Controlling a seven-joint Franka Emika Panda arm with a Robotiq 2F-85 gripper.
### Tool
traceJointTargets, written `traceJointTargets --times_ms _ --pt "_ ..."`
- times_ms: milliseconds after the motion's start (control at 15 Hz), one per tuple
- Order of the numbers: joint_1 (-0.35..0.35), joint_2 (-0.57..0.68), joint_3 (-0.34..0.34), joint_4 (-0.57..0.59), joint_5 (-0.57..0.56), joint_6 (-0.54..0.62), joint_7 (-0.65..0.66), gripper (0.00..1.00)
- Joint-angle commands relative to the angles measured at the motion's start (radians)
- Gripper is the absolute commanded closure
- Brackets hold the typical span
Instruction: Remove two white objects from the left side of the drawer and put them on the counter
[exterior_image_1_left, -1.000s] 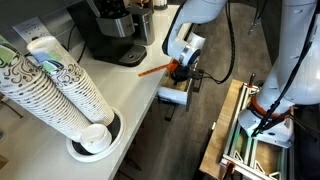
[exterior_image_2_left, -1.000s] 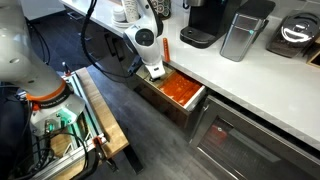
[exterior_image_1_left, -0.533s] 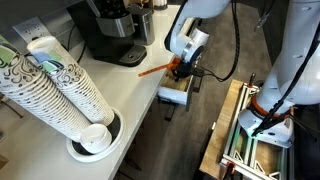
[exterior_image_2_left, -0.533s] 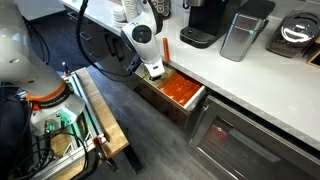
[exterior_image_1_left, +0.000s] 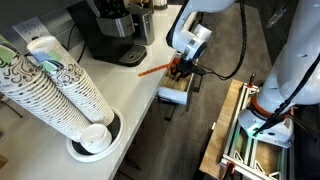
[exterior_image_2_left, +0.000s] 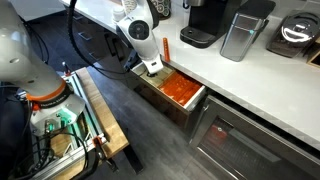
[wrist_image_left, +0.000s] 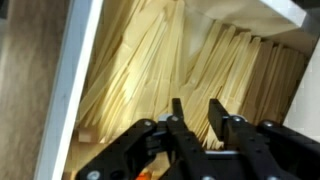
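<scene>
Risen slightly since a second ago, the gripper (wrist_image_left: 193, 125) hangs over the pale tan compartment of the drawer (wrist_image_left: 75, 80), fingers narrowly parted, gripping nothing visible. Beneath lie thin pale sticks (wrist_image_left: 130, 70), probably light, stiff and slippery; pinch one across its middle. Drawer walls crowd close; the counter (exterior_image_1_left: 130, 90) beside the drawer offers open room.

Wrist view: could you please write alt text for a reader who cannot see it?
The black tool, its fingers slightly apart and empty, hangs over pale tan flat sticks that fill a compartment of the drawer, whose white wall runs down the left.
</scene>
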Motion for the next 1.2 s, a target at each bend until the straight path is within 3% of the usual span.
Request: traceJointTargets --times_ms 0,67,200,333,533,667,867,1133 --pt "-0.001 0.051 0.008 0.019 -0.055 -0.083 0.029 0.34" --pt "-0.001 0.066 0.007 0.024 -0.069 -0.090 0.038 0.25" --pt "-0.003 0.094 0.003 0.037 -0.074 -0.079 0.037 0.20" --pt "-0.008 0.114 0.003 0.052 -0.060 -0.076 0.020 0.24" --pt "-0.011 0.138 0.005 0.078 -0.055 -0.089 0.015 0.43" --pt "-0.012 0.152 0.004 0.087 -0.062 -0.091 0.023 0.66" --pt "-0.014 0.162 -0.002 0.089 -0.071 -0.093 0.036 0.88" --pt "-0.017 0.160 -0.008 0.086 -0.072 -0.100 0.042 0.98"
